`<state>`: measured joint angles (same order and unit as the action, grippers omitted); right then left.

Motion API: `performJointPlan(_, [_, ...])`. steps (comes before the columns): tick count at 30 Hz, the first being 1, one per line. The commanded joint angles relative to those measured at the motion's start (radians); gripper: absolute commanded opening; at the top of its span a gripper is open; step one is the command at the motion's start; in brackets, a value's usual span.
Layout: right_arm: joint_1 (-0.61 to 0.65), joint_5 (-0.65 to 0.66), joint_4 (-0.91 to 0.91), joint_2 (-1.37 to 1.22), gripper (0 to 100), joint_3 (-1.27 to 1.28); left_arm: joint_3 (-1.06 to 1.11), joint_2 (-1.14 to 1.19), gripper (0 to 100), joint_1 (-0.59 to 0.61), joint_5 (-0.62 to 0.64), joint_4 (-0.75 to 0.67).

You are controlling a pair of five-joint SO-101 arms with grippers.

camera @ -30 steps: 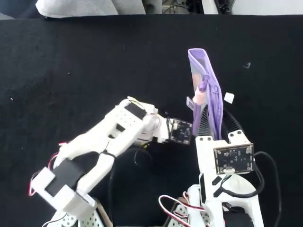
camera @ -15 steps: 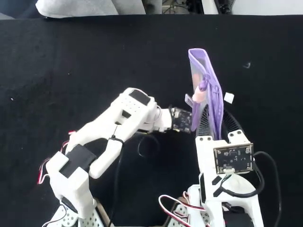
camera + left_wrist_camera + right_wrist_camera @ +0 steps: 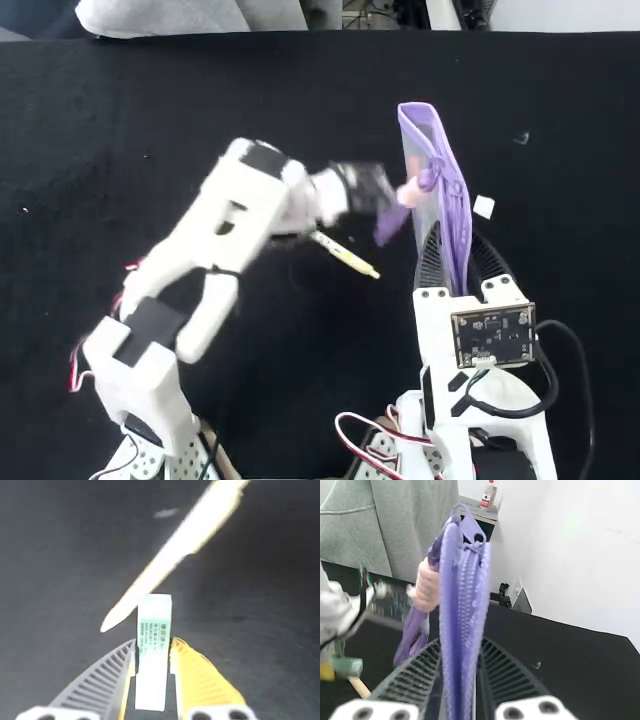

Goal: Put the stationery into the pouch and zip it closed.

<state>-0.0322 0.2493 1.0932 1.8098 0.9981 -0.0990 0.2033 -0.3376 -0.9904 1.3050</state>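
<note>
Your left gripper (image 3: pixel 153 644) is pinched on an eraser (image 3: pixel 154 625). Its jaws are only as wide as the block, which sticks out past the fingertips. That arm is raised just left of the pouch (image 3: pixel 447 190), close to its pink charm (image 3: pixel 410 192).

Your right gripper (image 3: pixel 461 645) clamps the pouch's near end, jaws narrowed to the fabric's thickness. It holds the pouch standing on edge, its length running toward the far side. You cannot tell whether the zip is open.

A pencil (image 3: pixel 345 255) lies on the table (image 3: pixel 150 100), nearer than the left gripper, left of the pouch and apart from it. A white scrap (image 3: pixel 484 207) sits just right of the pouch. Open black table runs beyond the pouch to the far edge, and broadly to its left and right.
</note>
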Motion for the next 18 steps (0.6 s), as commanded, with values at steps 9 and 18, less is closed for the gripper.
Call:
performJointPlan(9, [0.044,-0.006,0.0,0.085,1.1,-0.027,-0.265,-0.186,3,0.162,0.694,-0.133])
performJointPlan(18, [0.071,-0.006,0.041,0.085,1.1,-0.062,-0.271,-0.292,3,0.229,1.356,-0.295])
